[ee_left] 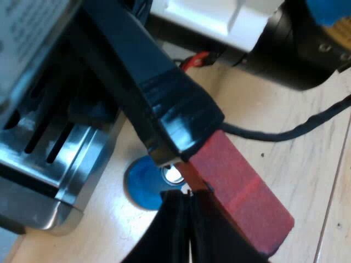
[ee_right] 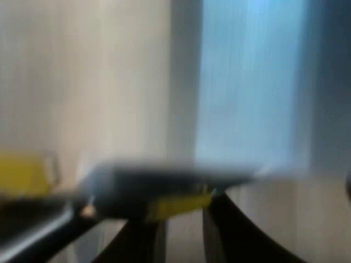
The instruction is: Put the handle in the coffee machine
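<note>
The holder's dark handle (ee_left: 164, 93) runs slantwise from the espresso machine (ee_left: 49, 137) out over the wooden table, ending in its red end (ee_left: 241, 192). My left gripper (ee_left: 189, 203) comes up from below with its fingers pressed together, only a thin slit between them. Its tips touch the handle where the black wrap meets the red. A blue tamper (ee_left: 140, 186) lies on the table under the handle. My right gripper (ee_right: 184, 219) stands open, its dark fingers (ee_right: 233, 235) apart before a blurred dark and yellow thing (ee_right: 164, 192) that I cannot identify.
The machine's metal drip tray (ee_left: 66, 170) is close beside the handle. A black cable (ee_left: 285, 129) crosses the wooden table (ee_left: 307, 181). A black rounded body (ee_left: 296, 49) and a white part (ee_left: 219, 16) stand beyond the handle. Pale and bluish panels (ee_right: 247, 82) rise behind the right gripper.
</note>
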